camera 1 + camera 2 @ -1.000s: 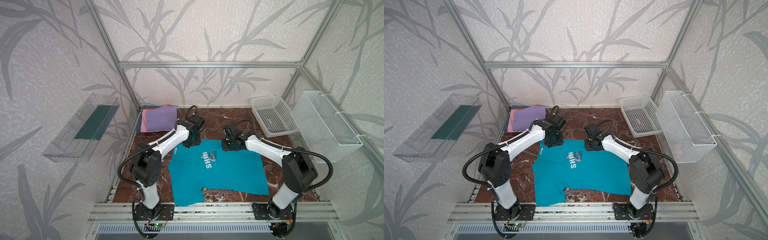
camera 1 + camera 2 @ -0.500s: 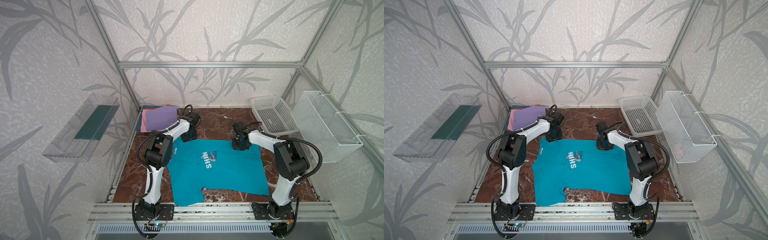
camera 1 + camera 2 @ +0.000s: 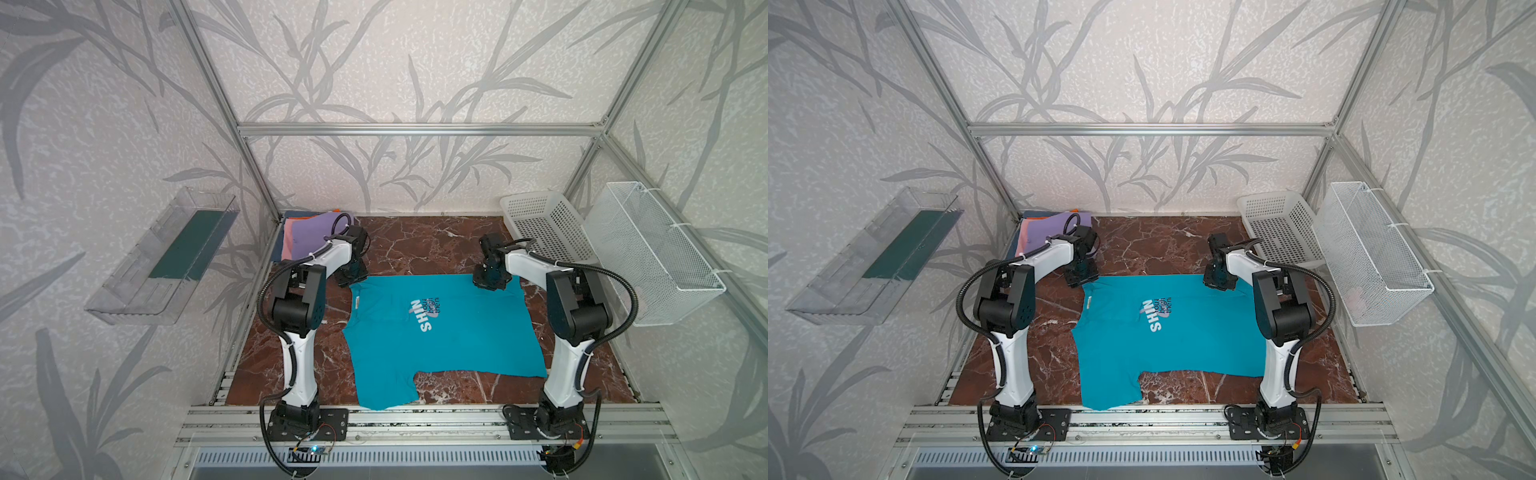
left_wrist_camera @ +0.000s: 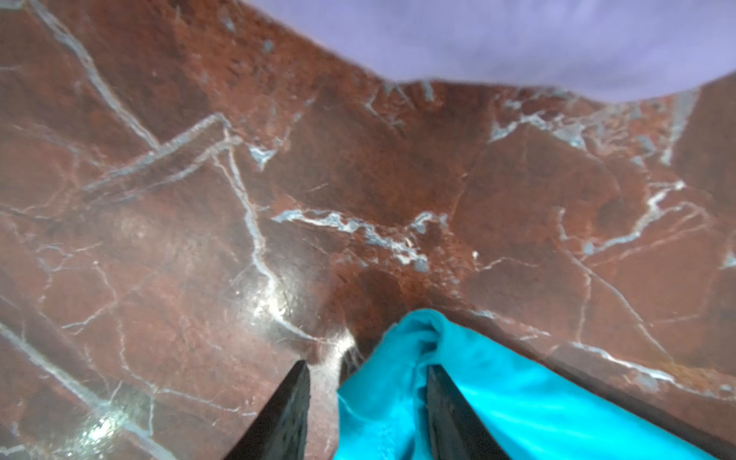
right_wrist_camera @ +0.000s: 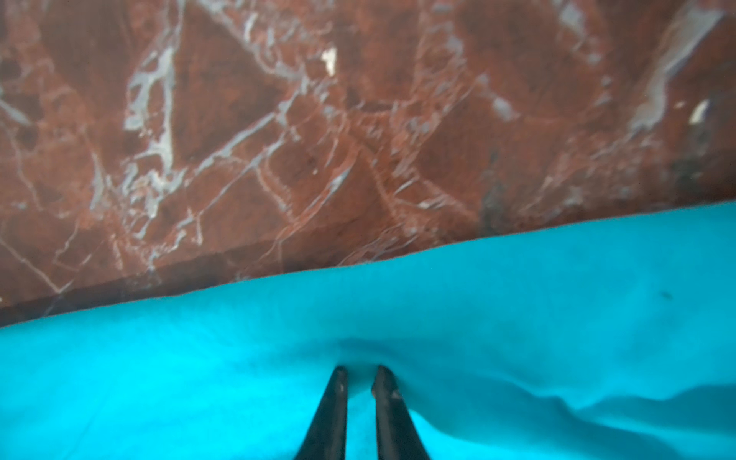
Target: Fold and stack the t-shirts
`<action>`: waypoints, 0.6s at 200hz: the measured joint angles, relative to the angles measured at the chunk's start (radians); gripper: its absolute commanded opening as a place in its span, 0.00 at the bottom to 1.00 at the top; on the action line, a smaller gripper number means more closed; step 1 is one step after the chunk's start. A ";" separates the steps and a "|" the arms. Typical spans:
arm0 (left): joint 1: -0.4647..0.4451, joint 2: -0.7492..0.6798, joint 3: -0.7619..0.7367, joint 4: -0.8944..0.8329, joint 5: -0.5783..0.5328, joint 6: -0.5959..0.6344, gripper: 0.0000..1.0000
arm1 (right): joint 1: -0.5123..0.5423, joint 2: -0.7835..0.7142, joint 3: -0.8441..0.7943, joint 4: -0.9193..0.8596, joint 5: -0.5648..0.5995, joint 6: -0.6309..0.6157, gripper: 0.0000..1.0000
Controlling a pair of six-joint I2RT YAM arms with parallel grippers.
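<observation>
The teal tee [image 3: 440, 332] lies flat in the middle of the worktop [image 3: 415, 245], print up, collar towards the left arm and hem towards the right, with one sleeve trailing to the near rail. Its far edge runs nearly straight between the two arms, which suggests that it is being drawn taut from both far corners so the body lies smooth for the next fold. The far side is already folded in.

The left end effector [image 4: 367, 365] sits at the far corner on the collar side. Its jaws stand partly spread. A bunched tip of the tee lies between them against one finger [image 4: 450, 414], while bare worktop shows between the cloth and the other finger [image 4: 286, 414]. From this it looks like a loose hold at best, not a pinch.

The right end effector [image 5: 360, 370] is at the far corner on the hem side. Its jaws are pressed almost together on a thin ridge of teal cloth, and the fabric puckers up towards the tips, so this corner looks firmly nipped.

The folded tees [image 3: 316, 232], lilac on top, are stacked in the far left corner just behind the left arm, well placed to receive this one. The white plastic basket [image 3: 544, 224] stands in the far right corner, apart from the tee
</observation>
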 measured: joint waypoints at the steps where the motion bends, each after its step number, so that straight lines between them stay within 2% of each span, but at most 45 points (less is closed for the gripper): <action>1: 0.000 0.000 0.000 0.000 0.000 0.000 0.49 | 0.000 0.000 0.000 0.000 0.000 0.000 0.17; 43: -0.002 -0.021 -0.022 -0.006 -0.014 -0.002 0.49 | -0.005 0.001 0.001 0.001 -0.014 -0.001 0.17; 120: -0.062 -0.329 -0.188 0.003 -0.037 -0.005 0.45 | 0.003 -0.001 0.001 0.000 -0.013 -0.006 0.17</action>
